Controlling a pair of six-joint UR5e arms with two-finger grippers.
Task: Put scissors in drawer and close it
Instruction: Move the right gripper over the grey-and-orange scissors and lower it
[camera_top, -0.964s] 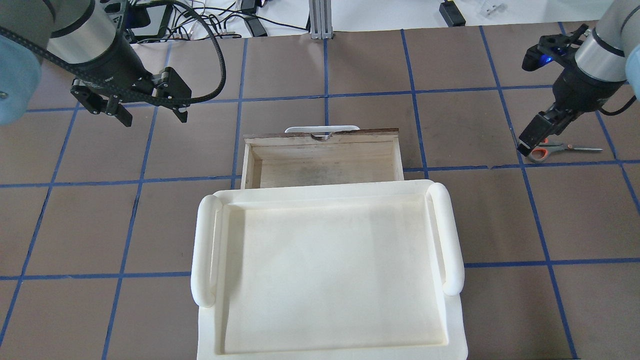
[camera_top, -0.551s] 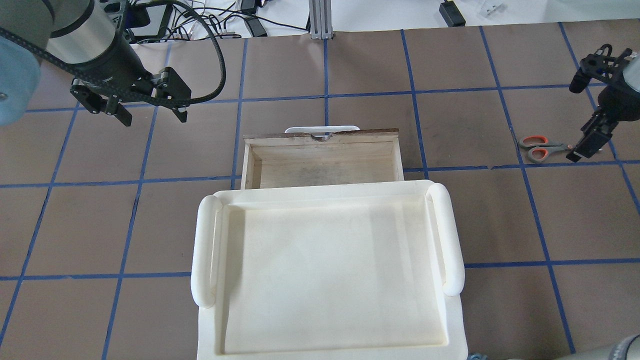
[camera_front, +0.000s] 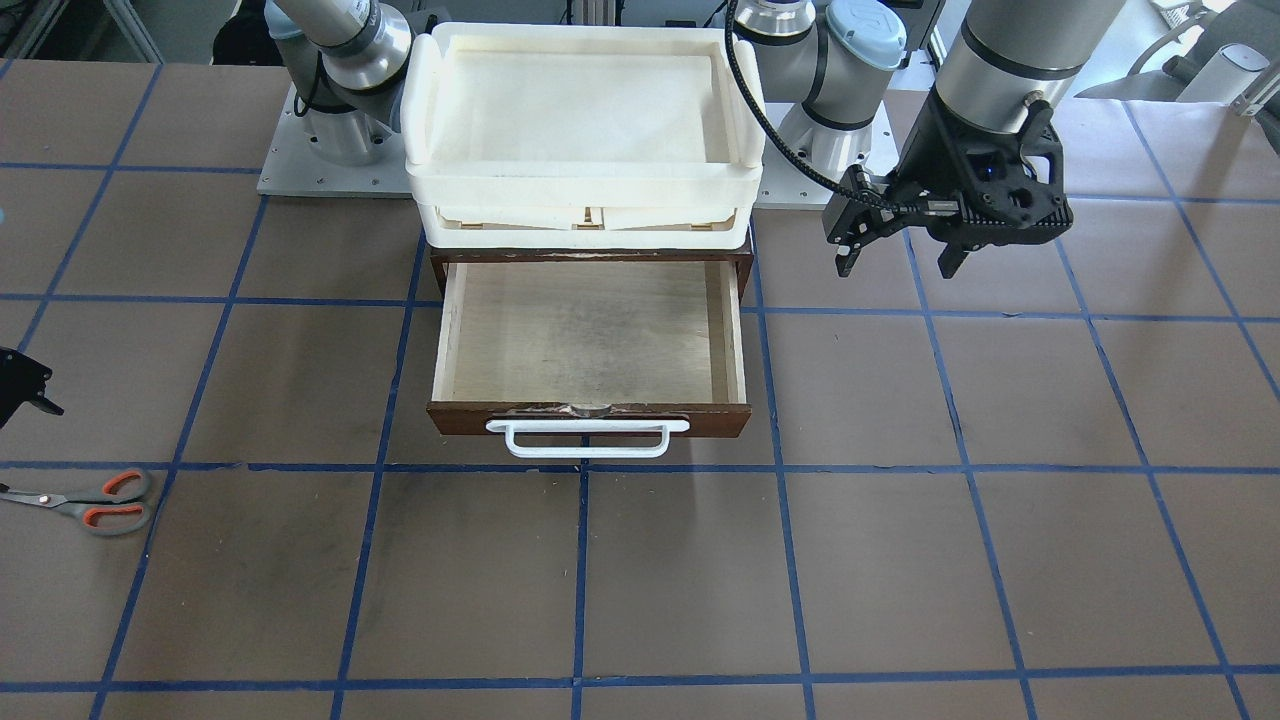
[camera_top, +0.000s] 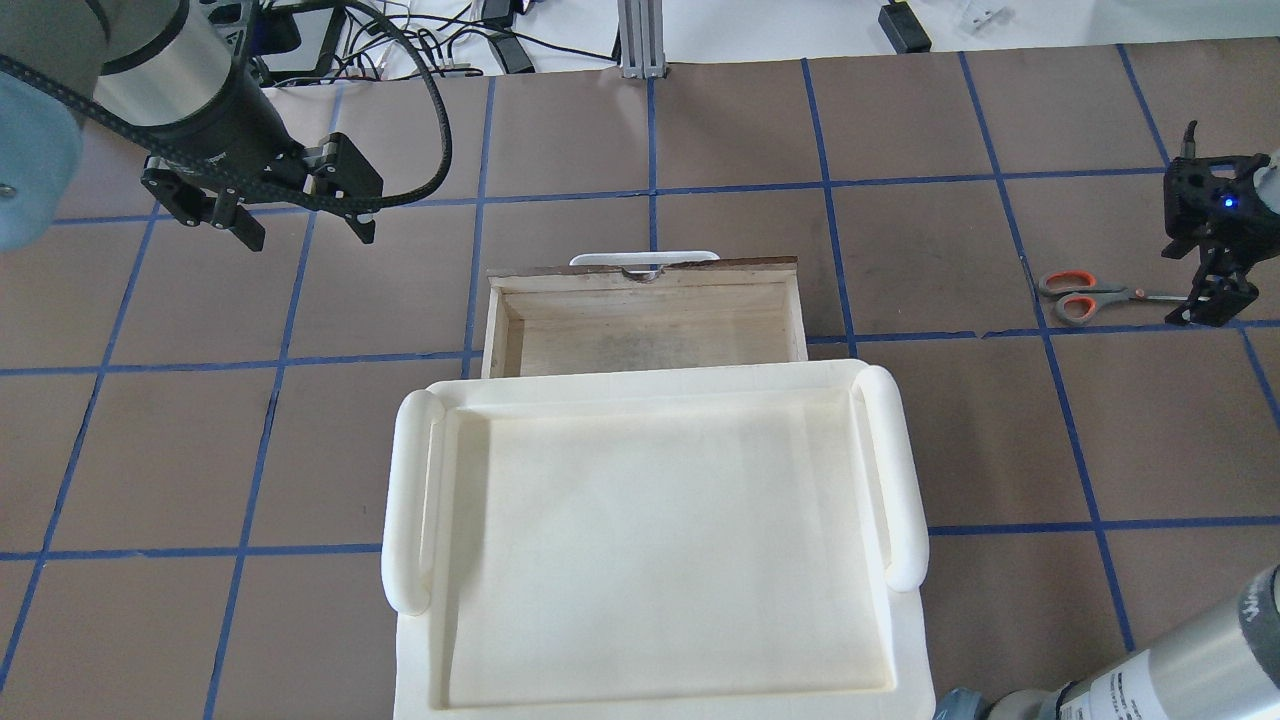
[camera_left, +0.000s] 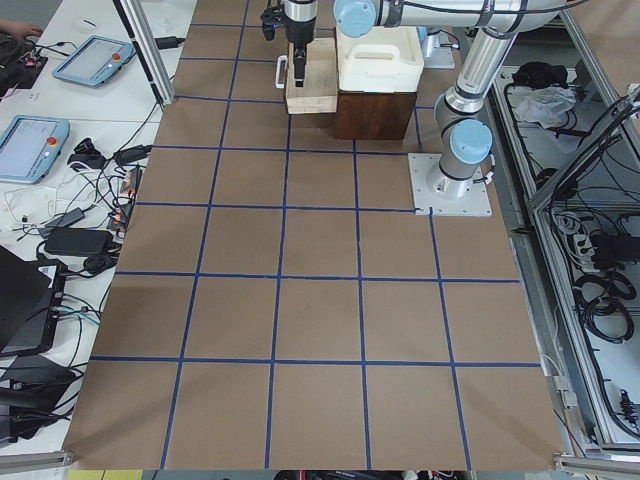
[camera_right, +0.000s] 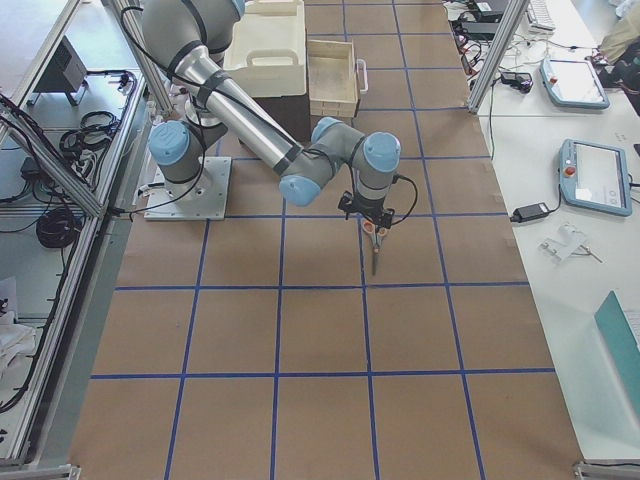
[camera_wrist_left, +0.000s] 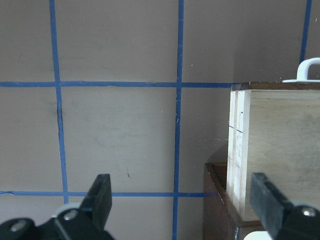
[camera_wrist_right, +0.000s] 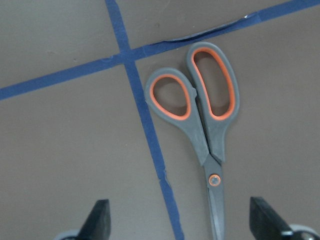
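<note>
Grey scissors (camera_top: 1085, 297) with orange inside the loops lie flat on the brown tabletop (camera_front: 900, 560). They are shut. They are far from the drawer (camera_top: 645, 330), off on the robot's right side of it. The loops point toward the drawer and the blades point away from it. A blue tape line (camera_wrist_right: 145, 120) runs just beside the loops.

The right jaws hang over the blade end of the scissors, on the side away from the drawer. They are spread wide and hold nothing. In the right wrist view the two fingers (camera_wrist_right: 97, 220) stand far apart, with the blades running down between them. I cannot tell if they touch the tabletop.

The wooden drawer is pulled out from a dark brown box. Its white handle (camera_front: 578, 438) faces away from the robot. A cream tray (camera_top: 650, 375) sits on top of the box, right behind the drawer.

The left jaws hang in the air on the robot's left side of the drawer, near its corner. They are spread wide too and hold nothing.
</note>
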